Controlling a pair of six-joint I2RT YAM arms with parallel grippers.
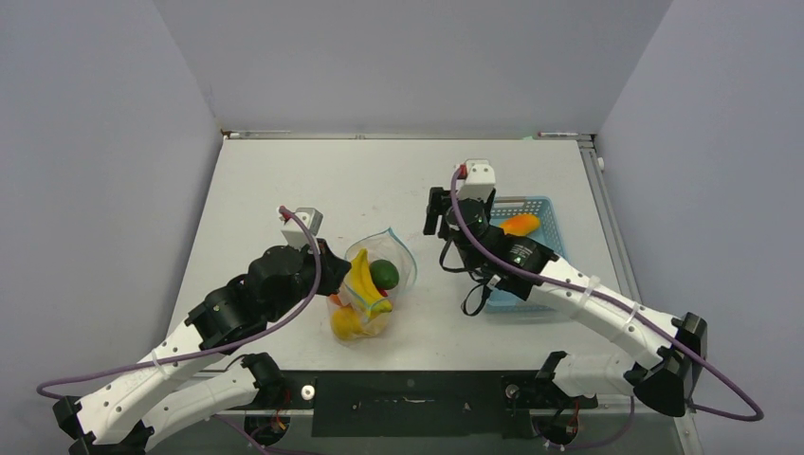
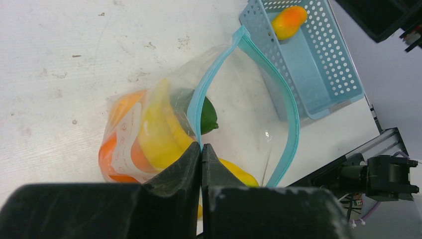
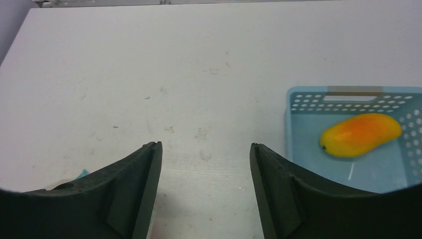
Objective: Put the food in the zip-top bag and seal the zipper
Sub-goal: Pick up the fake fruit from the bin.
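- The right gripper (image 3: 205,149) is released, jaws apart over bare desk (image 3: 199,64), nothing between them.
- A mango (image 3: 361,134) lies in the basket (image 3: 348,91), to this gripper's right and slightly ahead. Its long axis runs almost across the gripper's view, so the wrist likely must swing right and close across the short width.
- The right arm is far nearer it.
- The left gripper (image 2: 201,149) is clenched on the bag (image 2: 249,114) at its zipper (image 2: 294,119), the mouth gaping toward the basket, bananas (image 2: 159,134) inside.
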